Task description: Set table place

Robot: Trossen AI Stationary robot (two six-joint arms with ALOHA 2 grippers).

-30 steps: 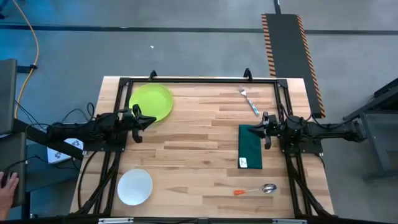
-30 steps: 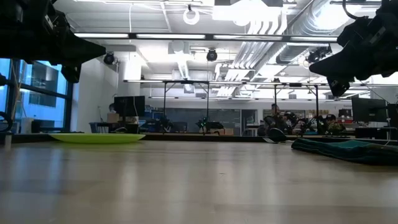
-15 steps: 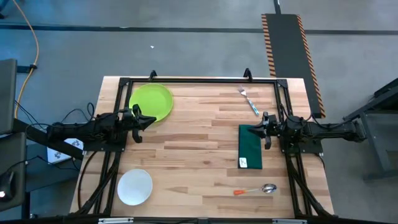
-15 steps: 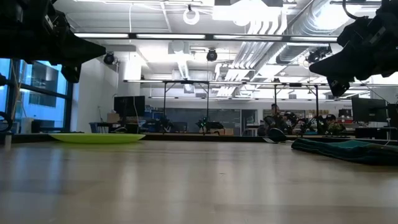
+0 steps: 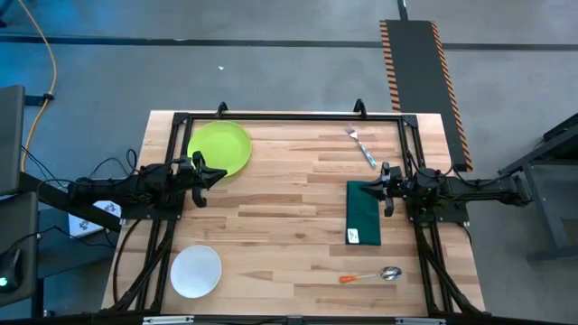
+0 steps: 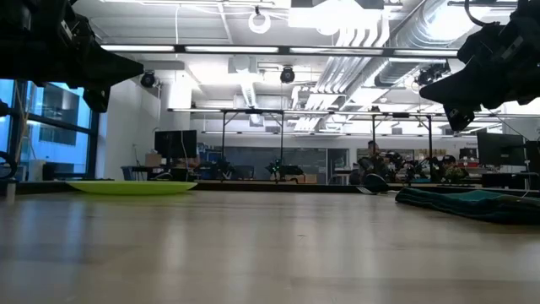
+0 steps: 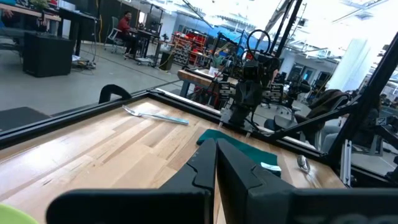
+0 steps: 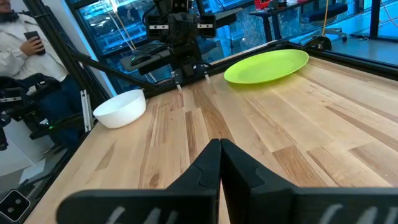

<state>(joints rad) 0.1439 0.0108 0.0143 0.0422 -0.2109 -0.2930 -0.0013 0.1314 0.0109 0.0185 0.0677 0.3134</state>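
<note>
The lime-green plate [image 5: 219, 149] lies flat at the table's far left, the white bowl [image 5: 196, 271] at the near left. The dark green folded napkin [image 5: 364, 212] lies flat at the right, the fork [image 5: 361, 144] beyond it, the orange-handled spoon [image 5: 372, 275] nearer. My left gripper [image 5: 217, 174] is shut and empty above the table's left side, just near of the plate. My right gripper [image 5: 380, 191] is shut and empty, above the napkin's right edge.
The black metal frame [image 5: 289, 116] edges the wooden table [image 5: 280, 217]; the arm bases stand at its left and right edges. The wood between plate and napkin is bare. A person [image 8: 25, 50] stands beyond the table's left side.
</note>
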